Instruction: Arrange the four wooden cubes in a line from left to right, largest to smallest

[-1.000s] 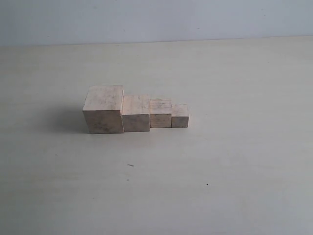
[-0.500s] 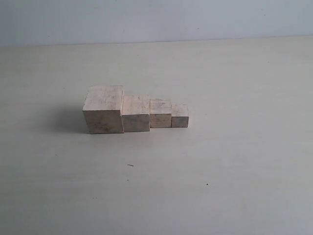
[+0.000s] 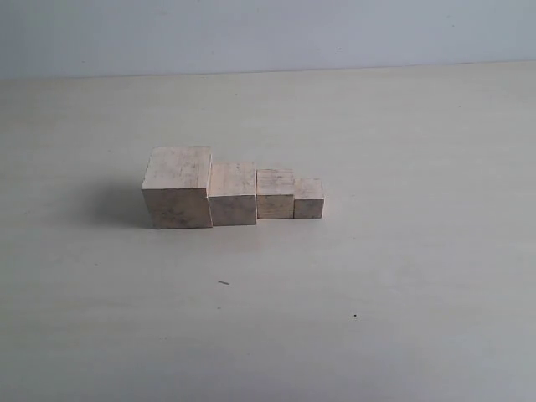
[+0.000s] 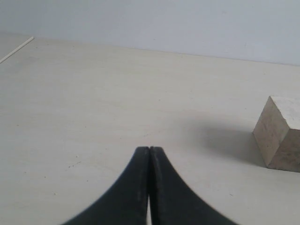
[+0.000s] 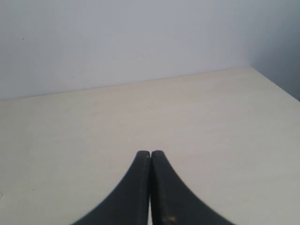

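In the exterior view the four wooden cubes stand in one row on the tabletop [image 3: 377, 276], slightly toward 9 o'clock from the middle. The long axis of the row runs from 9 to 3 o'clock: largest cube [image 3: 177, 188], second cube [image 3: 233, 195], third cube [image 3: 275, 194], smallest cube [image 3: 308, 198], each touching its neighbour. The order looks already correct, so I judge that no further grasp is needed.

The left end effector [image 4: 149, 154] is closed and holds nothing. If its pointing direction is 12 o'clock, the largest cube [image 4: 281, 133] lies at about 2 o'clock, well apart. The right end effector [image 5: 150, 157] is also closed and empty. Its view shows only bare tabletop, so the left arm seems nearer. Only the exterior view shows the whole row, and it shows no arm.
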Controlling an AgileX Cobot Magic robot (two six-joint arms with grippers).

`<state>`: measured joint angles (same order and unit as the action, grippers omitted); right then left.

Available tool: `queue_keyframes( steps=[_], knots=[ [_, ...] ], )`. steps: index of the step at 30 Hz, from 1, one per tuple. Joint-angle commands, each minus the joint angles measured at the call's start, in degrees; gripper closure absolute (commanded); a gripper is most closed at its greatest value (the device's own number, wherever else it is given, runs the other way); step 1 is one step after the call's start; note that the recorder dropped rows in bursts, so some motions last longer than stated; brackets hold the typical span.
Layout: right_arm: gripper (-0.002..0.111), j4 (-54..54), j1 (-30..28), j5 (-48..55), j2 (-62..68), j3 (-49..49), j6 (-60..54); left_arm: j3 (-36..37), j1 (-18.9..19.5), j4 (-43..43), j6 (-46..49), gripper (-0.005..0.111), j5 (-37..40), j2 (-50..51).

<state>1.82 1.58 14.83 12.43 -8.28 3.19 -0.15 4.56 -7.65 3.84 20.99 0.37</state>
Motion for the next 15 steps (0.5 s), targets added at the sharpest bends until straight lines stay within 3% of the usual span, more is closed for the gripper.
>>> queue_keyframes(
  steps=[1,6,15],
  knots=[
    [0.108,-0.29,-0.23,-5.32,-4.78,5.31,-0.13,0.15,-0.01,-0.08,-0.47,0.107,-0.62,-0.37],
    [0.108,-0.29,-0.23,-6.45,-8.77,8.28,-0.13,0.15,-0.01,-0.08,-0.47,0.107,-0.62,-0.37],
    [0.108,-1.82,-0.23,1.77,-12.43,8.28,-0.25,0.15,-0.01,-0.08,-0.47,0.107,-0.62,-0.37]
  ],
)
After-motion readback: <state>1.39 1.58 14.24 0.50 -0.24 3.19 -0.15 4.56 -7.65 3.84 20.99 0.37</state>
